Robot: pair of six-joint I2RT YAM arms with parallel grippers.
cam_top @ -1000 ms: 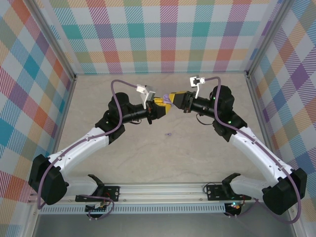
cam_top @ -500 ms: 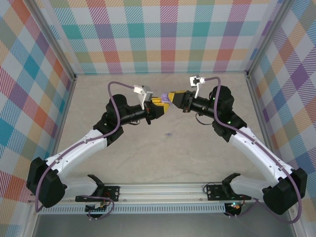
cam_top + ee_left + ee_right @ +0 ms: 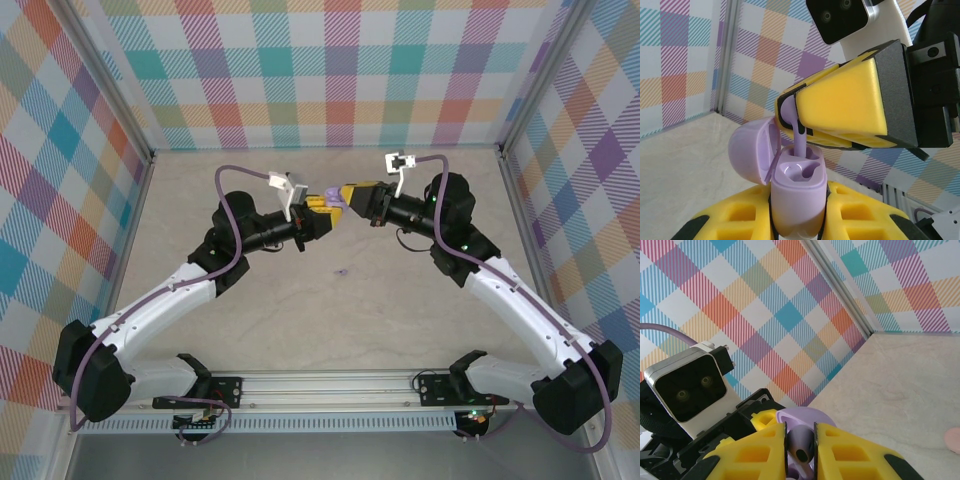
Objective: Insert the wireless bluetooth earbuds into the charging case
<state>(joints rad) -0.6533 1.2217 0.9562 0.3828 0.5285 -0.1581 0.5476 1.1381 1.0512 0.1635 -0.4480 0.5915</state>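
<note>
Right pincer [image 3: 789, 112] clamps a lilac earbud [image 3: 800, 141], its stem tip in the open charging case [image 3: 796, 192] just below, which left pincer [image 3: 797, 220] grips firmly.

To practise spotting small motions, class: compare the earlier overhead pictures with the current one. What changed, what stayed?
The left claw, gripping the open charging case, edged slightly left and toward the far wall. The right claw kept its place and its grip on the lilac earbud at the case's opening. The small lilac bit on the table stayed put.
</note>
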